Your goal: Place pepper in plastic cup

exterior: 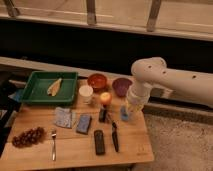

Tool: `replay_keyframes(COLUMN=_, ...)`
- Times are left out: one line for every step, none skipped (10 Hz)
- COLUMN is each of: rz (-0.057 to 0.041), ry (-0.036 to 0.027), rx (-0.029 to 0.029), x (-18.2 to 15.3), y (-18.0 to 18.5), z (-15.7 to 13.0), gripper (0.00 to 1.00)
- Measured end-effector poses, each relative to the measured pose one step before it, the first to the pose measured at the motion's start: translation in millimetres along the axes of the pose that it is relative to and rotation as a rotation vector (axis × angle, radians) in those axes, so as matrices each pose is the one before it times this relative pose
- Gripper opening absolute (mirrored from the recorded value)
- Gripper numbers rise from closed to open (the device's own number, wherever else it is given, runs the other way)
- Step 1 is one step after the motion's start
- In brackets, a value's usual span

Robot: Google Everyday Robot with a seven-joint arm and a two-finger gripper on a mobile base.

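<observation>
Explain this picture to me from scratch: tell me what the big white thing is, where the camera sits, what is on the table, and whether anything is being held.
The big white thing is a robot arm reaching in from the right. Its gripper, the two-finger hand at its tip, points down over the light-blue plastic cup at the table's right edge. The single camera looks down on the wooden table from above and in front. On the table lie a green tray, an orange bowl, a purple bowl, a white cup, a round yellow-orange fruit, grapes, a fork, sponges and dark tools. The pepper cannot be made out, so I cannot tell whether anything is held.
</observation>
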Motion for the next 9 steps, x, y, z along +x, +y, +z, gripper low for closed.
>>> replay_keyframes(rz=-0.01067, ry=0.00631, rx=0.00099, x=1.57, y=2.18, z=0.94, gripper=0.06)
replay_keyframes(rz=-0.00896, ry=0.00744, rx=0.00054, x=1.7, y=3.39, z=1.31, gripper=0.06)
replay_keyframes(rz=-0.01103, ry=0.01385, rx=-0.00231, x=2.31, y=5.26, z=2.99, gripper=0.06)
replay_keyframes(rz=-0.01007, ry=0.01214, rx=-0.00418, x=1.11, y=3.27, z=3.09, gripper=0.06)
replay_keyframes(rz=-0.01258, ry=0.02035, rx=-0.00781, x=1.65, y=3.98, z=5.69, gripper=0.06)
replay_keyframes(rz=-0.01, ry=0.01817, rx=-0.00785, x=0.85, y=2.54, z=5.15, gripper=0.06)
replay_keyframes(rz=-0.01289, ry=0.02651, rx=-0.01119, x=-0.16, y=3.37, z=8.53, gripper=0.06)
replay_keyframes(rz=-0.00775, ry=0.01477, rx=-0.00675, x=-1.14, y=2.56, z=4.7, gripper=0.06)
replay_keyframes(rz=-0.00564, ry=0.01688, rx=-0.00795, x=-1.53, y=1.16, z=4.83, gripper=0.06)
